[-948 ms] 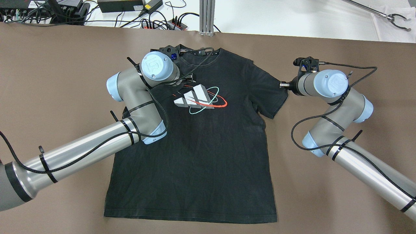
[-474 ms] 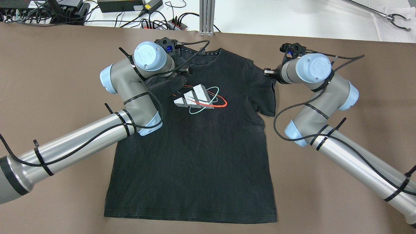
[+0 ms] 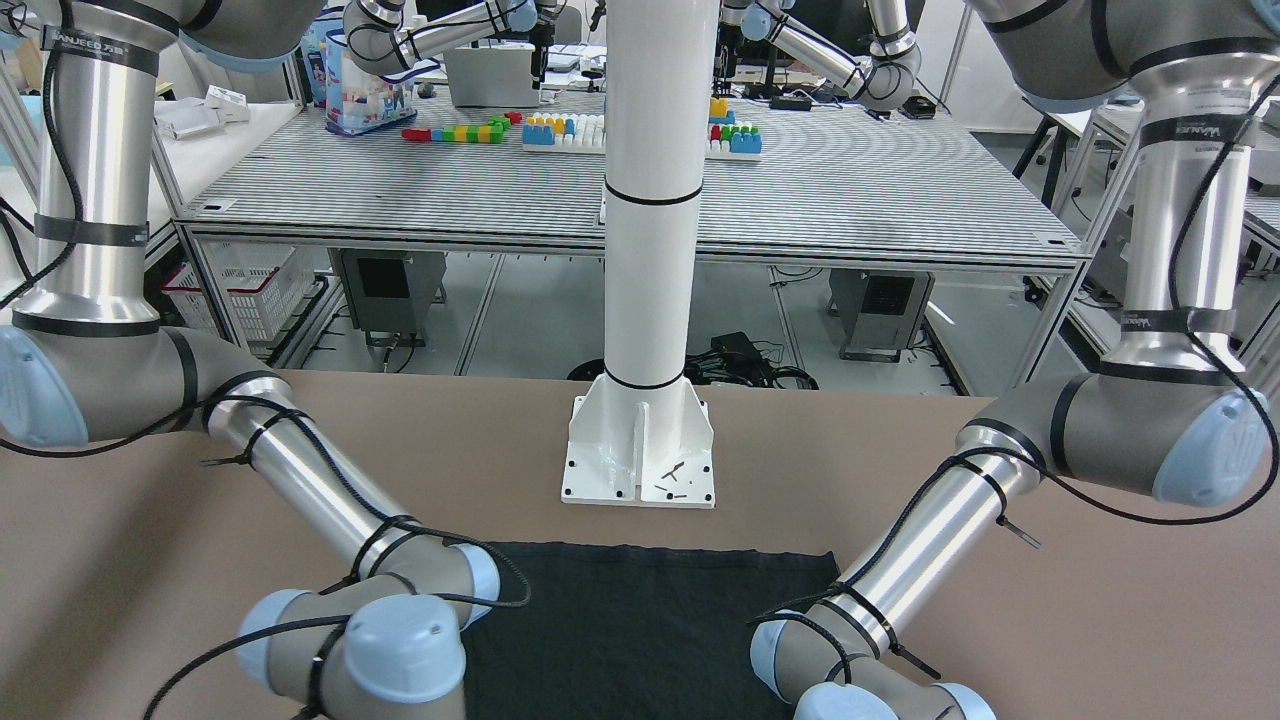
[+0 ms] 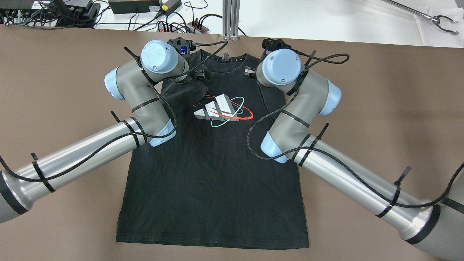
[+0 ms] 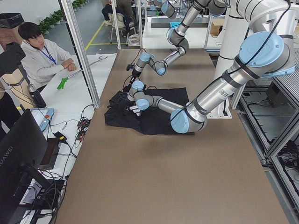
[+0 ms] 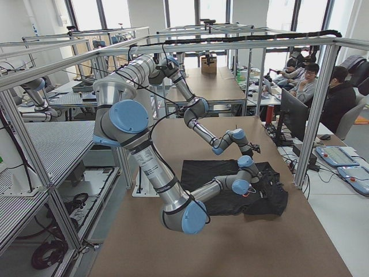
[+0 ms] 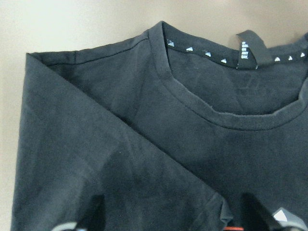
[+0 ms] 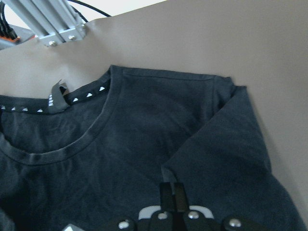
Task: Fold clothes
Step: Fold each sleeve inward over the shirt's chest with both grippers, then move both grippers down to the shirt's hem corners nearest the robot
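A black T-shirt [image 4: 214, 181] with a white, red and teal logo [image 4: 221, 108] lies flat on the brown table, collar [image 4: 224, 59] at the far side. Its left sleeve [image 4: 183, 96] lies folded in over the chest. My left gripper [image 4: 200, 75] hovers just above that fold; in the left wrist view [image 7: 173, 219] its fingers [image 7: 96, 216] stand wide apart and hold nothing. My right gripper [image 4: 249, 71] is over the chest beside the collar. In the right wrist view [image 8: 171, 190] it is shut on the edge of the right sleeve [image 8: 226, 154], which is pulled inward.
The robot's white base post [image 3: 640, 470] stands near the shirt's hem. An aluminium post [image 4: 231, 18], power strips and cables [image 4: 174, 25] line the far edge. A grabber tool [image 4: 440, 20] lies on the white bench. Operators sit beyond it [image 5: 42, 56].
My right arm has swung left from outside the shirt, carrying the right sleeve over the chest. My left gripper has drifted up-left toward the collar, with the folded left sleeve lying below it.
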Available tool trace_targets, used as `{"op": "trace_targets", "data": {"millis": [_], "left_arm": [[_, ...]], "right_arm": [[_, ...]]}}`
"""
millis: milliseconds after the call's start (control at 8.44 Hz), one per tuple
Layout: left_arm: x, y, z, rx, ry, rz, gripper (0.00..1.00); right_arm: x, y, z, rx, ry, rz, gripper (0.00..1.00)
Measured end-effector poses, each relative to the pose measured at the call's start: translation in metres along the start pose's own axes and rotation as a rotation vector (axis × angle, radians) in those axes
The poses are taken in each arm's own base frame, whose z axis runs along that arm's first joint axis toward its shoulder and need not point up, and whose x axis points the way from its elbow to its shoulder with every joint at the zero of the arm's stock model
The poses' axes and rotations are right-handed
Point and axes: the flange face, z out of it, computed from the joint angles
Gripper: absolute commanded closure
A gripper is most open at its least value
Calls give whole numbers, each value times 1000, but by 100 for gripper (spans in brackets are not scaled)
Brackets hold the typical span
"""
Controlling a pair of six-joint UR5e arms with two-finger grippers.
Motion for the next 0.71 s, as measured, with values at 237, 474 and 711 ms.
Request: {"op": "trace_targets", "data": {"millis": [237,474,711], "left_arm": [[-5,2,2,0,0,0,0],[-6,2,3,0,1,1,0],[0,-6,-11,18,29,0,0]], "right_arm": [[-40,37,10,27,20,8,6],[-47,65,20,55,42,-21,5],[-43,71,15,79,36,-99,5]]}}
